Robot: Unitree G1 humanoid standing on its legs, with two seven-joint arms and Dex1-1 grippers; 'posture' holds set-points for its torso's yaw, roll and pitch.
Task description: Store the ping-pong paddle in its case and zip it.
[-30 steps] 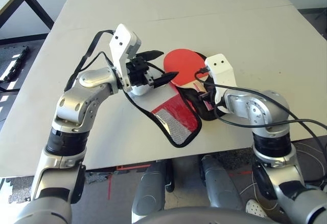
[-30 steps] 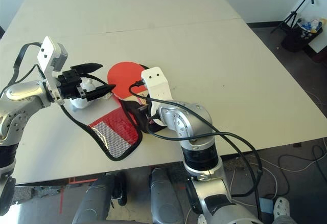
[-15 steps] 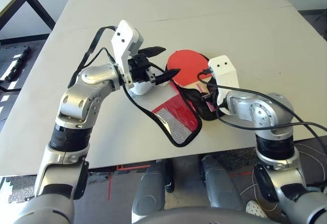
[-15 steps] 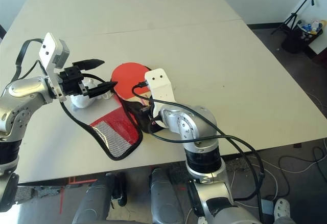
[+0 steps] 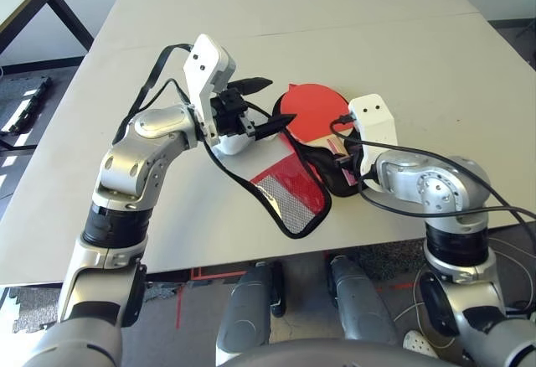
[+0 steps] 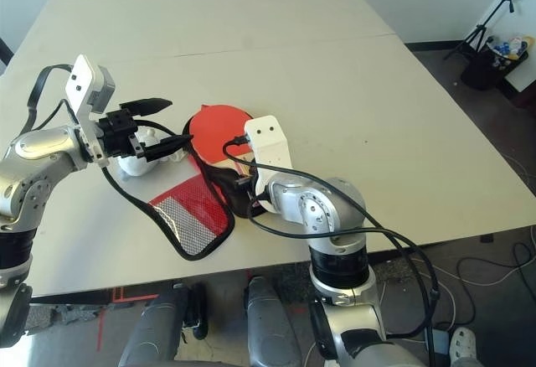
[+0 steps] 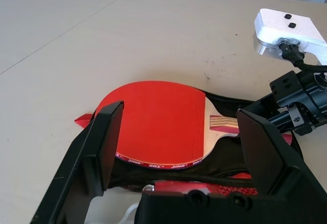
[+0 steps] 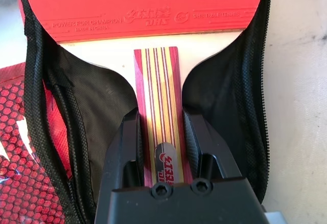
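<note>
The ping-pong paddle (image 5: 311, 109) lies face up on the black inner half of the open case (image 5: 289, 191), whose red mesh flap is folded out toward the table's front edge. My right gripper (image 8: 159, 119) is shut on the paddle's striped wooden handle (image 8: 157, 91), low over the case. My left gripper (image 5: 272, 103) hangs open above the table just left of the paddle's red face (image 7: 158, 116), with nothing between its fingers (image 7: 104, 142). The case's zip edge (image 8: 253, 81) runs around the paddle on both sides.
A pale white stuffed lump (image 5: 228, 142) sits under my left gripper beside the case. The table's front edge (image 5: 251, 258) is close below the flap. A seam (image 5: 335, 25) crosses the table farther back. A tripod and clutter (image 6: 494, 40) stand on the floor at right.
The right gripper has carried the paddle a little to the right over the case. The left gripper rose slightly, then held still, open.
</note>
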